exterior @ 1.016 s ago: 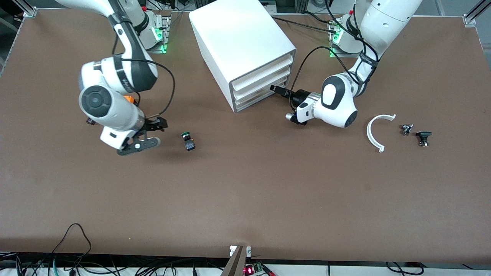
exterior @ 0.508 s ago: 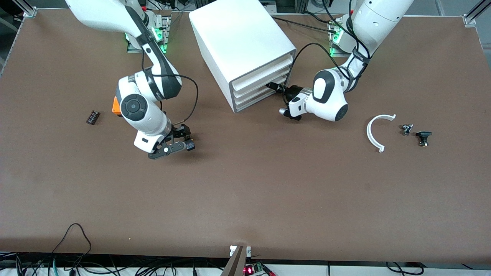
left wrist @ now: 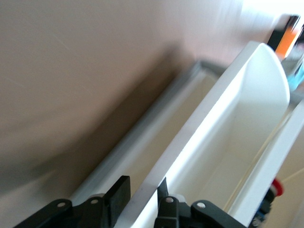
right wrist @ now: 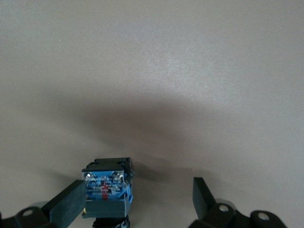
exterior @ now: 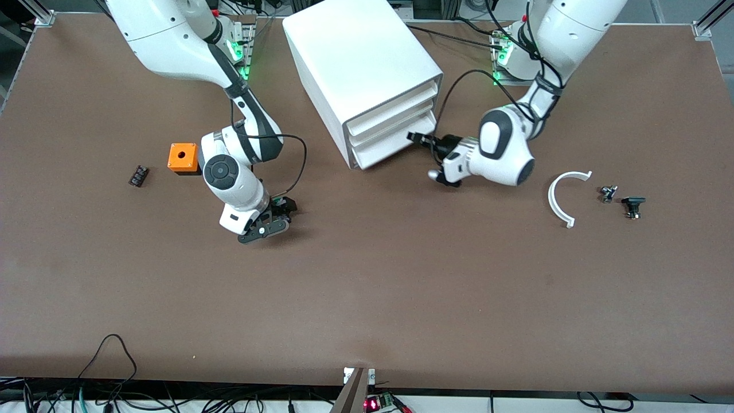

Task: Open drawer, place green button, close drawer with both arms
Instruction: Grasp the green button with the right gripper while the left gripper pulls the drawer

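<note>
2 grippers low, right gripper point(right wrist: 135, 202) spread around button point(right wrist: 107, 190), left gripper point(left wrist: 142, 197) pinching drawer point(left wrist: 228, 128) front

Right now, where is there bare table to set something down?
The wide strip of table nearer the camera than everything is bare. Crowded: around the button under the right gripper, and the drawer front where the left gripper works.

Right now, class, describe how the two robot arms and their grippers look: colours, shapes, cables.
Both arms, the right arm and the left arm, are glossy white with rounded segments and dark round joint caps. A thin black cable loops beside each wrist. The right gripper and left gripper are black, with two flat fingers.
</note>
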Motion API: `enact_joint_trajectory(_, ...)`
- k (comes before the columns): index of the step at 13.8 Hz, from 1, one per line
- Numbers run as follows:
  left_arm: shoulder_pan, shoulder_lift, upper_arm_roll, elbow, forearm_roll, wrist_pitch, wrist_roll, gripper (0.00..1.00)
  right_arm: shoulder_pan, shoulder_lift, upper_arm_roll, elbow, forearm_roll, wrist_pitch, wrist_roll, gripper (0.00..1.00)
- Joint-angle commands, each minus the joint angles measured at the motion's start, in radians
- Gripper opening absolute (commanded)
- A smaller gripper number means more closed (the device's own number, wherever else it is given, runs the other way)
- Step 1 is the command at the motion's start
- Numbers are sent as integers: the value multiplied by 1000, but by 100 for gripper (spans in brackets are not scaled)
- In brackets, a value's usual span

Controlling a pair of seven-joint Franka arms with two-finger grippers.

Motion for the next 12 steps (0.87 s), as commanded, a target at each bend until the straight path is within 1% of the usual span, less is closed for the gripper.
enact_joint_trajectory(1,19,-6,68,34,17,80,-10,0,-2,11,21,4,17,28,11,100)
enact_joint_trajectory(2,26,-9,67,44,21,90,-13,0,4,17,21,4,20,38,17,100)
enact_joint_trajectory(3,26,-18,67,50,18,90,-14,99,11,19,21,7,20,38,48,100)
enact_joint_trajectory(5,34,-53,65,50,18,96,-11,100,26,8,21,17,20,32,68,100)
enact_joint_trajectory(7,48,-113,68,51,24,157,-11,100,24,2,21,17,20,29,65,100)
enact_joint_trajectory(8,93,-149,67,50,58,183,-11,100,26,4,21,17,20,29,70,100)
enact_joint_trajectory(10,173,-249,70,53,165,212,-16,100,26,5,21,17,20,29,70,100)
enact_joint_trajectory(12,216,-318,73,64,236,219,-14,100,24,5,21,17,20,29,67,100)
